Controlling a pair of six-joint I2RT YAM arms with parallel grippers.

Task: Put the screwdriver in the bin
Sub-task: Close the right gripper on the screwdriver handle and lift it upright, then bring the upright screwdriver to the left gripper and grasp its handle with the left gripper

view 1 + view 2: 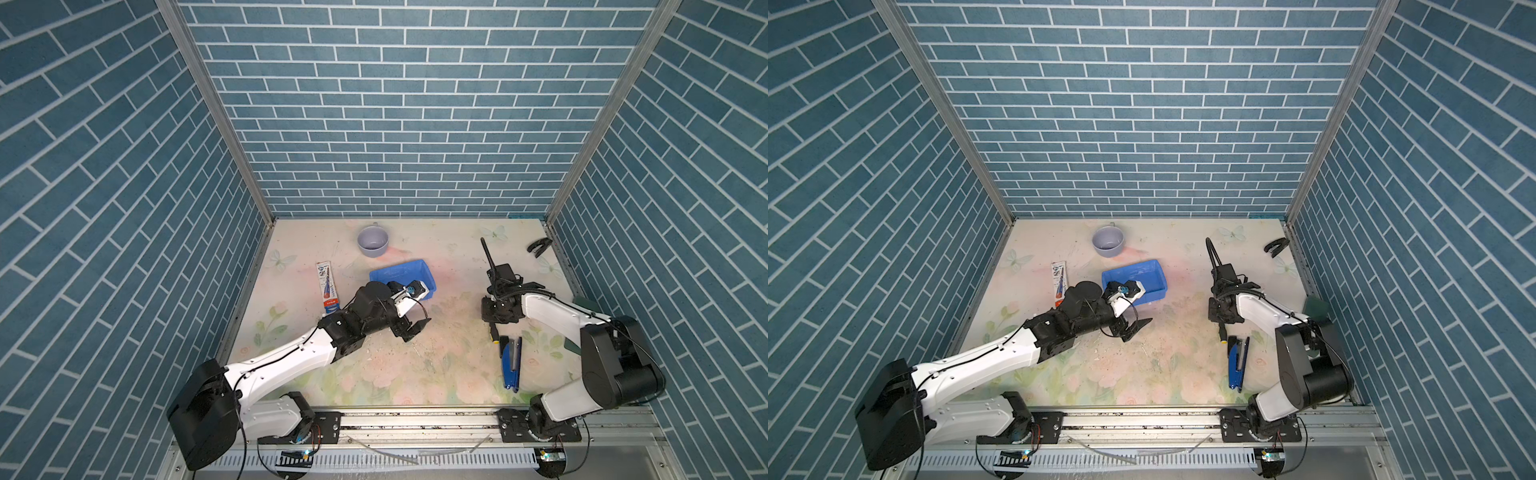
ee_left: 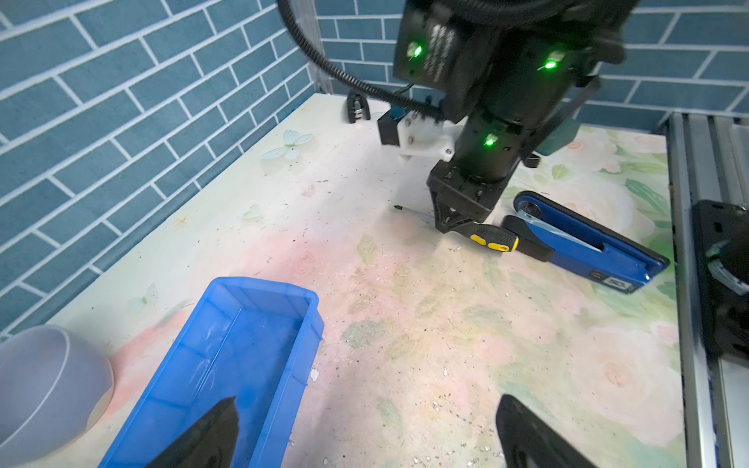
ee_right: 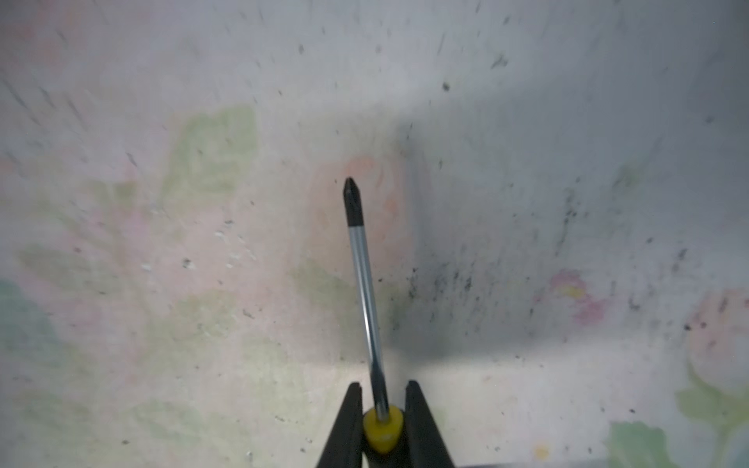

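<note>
i had the right jaws clenched on the screwdriver at its yellow handle end, shaft poking forward between them; left jaws released.

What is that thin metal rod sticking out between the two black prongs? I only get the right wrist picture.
Observer: It's the screwdriver. The left wrist view shows its black-and-yellow handle behind the right gripper, whose jaws are shut on it.
Operator: Is anything close to it?
Observer: Yes, a blue-and-black stapler lies right beside the handle end.
Operator: Where's the bin it's meant for?
Observer: The blue bin sits near the table's middle in both top views, with the open left gripper just on its near side.
</note>
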